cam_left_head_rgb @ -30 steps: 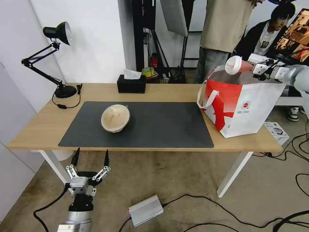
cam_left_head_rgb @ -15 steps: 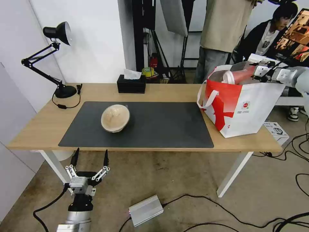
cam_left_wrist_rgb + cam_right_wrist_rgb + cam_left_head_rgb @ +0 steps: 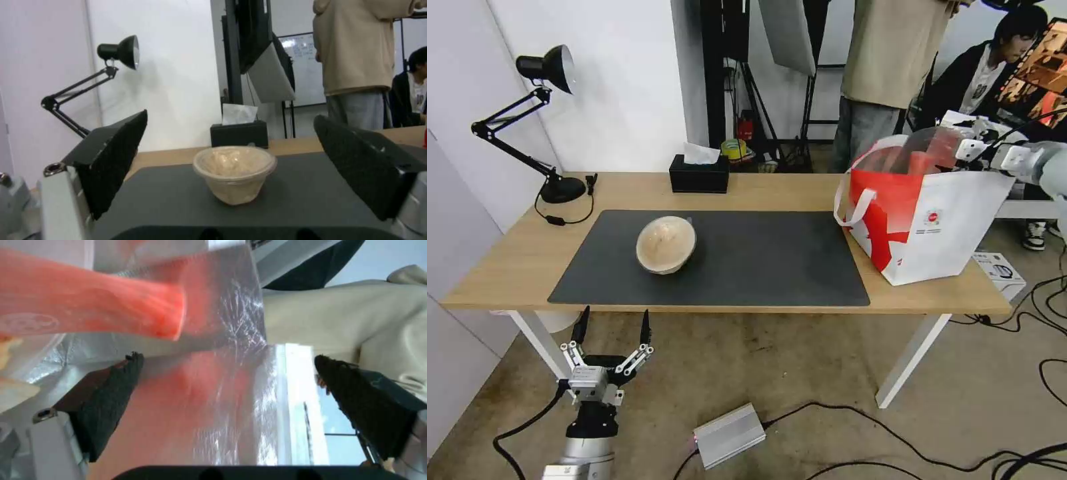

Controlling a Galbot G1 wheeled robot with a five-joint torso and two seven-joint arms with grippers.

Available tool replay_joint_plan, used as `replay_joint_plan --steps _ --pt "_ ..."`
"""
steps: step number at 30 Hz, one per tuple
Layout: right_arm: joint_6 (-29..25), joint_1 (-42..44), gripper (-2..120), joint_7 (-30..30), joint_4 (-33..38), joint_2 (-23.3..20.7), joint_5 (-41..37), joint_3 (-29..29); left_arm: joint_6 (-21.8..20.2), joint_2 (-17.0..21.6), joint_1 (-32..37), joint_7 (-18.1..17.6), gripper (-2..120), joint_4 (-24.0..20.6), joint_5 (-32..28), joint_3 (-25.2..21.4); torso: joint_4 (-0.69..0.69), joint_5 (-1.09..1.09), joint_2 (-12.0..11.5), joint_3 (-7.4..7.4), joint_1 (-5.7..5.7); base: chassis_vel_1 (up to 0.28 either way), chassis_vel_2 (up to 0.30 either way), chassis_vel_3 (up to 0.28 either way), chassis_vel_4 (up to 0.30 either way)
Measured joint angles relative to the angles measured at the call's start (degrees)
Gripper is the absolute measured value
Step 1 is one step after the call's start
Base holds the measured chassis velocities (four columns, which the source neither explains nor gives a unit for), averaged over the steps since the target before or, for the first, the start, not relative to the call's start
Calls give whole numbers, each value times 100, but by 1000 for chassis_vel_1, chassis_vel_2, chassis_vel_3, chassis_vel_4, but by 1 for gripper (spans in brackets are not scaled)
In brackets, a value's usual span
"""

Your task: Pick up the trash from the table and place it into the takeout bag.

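The right gripper (image 3: 227, 406) is at the open top of the takeout bag (image 3: 954, 220), by the bag's far right side. Its two dark, rough fingers (image 3: 111, 400) are spread wide and pinch nothing. The red drink cup (image 3: 89, 303) is loose inside the bag, just past the fingers, lying against the shiny, crinkly silver lining (image 3: 231, 316). In the head view a bit of the red cup (image 3: 922, 162) shows below the bag's rim.

The bag is big, red and white, with soft white strap handles (image 3: 854, 207) and a small round logo (image 3: 936, 216). It stands on the right end of the desk (image 3: 774, 190), just to the right of the flat dark grey mat (image 3: 760, 267).

The tan round bowl (image 3: 666, 244) sits on the left part of the mat, well apart from the bag. A black tissue box (image 3: 699, 175) stands at the far edge of the desk, and a black desk lamp (image 3: 550, 73) stands at the far left corner.

The left gripper (image 3: 612, 331) hangs below the near edge of the desk, fingers spread, holding nothing. Seen from the left wrist, the bowl (image 3: 234, 173) looks see-through and smooth, with nothing between it and the fingers.
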State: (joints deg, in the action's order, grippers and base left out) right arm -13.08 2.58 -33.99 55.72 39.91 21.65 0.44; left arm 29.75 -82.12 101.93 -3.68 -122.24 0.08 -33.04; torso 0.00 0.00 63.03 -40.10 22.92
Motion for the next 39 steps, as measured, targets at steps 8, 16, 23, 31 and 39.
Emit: replay_joint_plan --steps 8,16,23,31,39 --pt "2 77 99 53 24 -36 -48 47 0 14 -6 2 100 12 0 6 0 0 0 0 0 0 0 0 0" --pt "8 136 99 56 87 -97 -144 61 0 28 6 5 100 -34 -1 3 0 0 0 0 0 0 0 0 0" --pt "14 170 99 89 213 -220 -309 65 -1 10 38 12 100 -96 12 2 0 0 0 0 0 0 0 0 0" --pt "302 357 99 272 769 -464 -1166 -11 -4 16 67 13 100 -148 19 -28 0 0 0 0 0 0 0 0 0" --pt "933 527 98 470 1641 -827 -2650 -83 -19 47 76 14 100 -188 22 -55 1 -1 0 0 0 0 0 0 0"
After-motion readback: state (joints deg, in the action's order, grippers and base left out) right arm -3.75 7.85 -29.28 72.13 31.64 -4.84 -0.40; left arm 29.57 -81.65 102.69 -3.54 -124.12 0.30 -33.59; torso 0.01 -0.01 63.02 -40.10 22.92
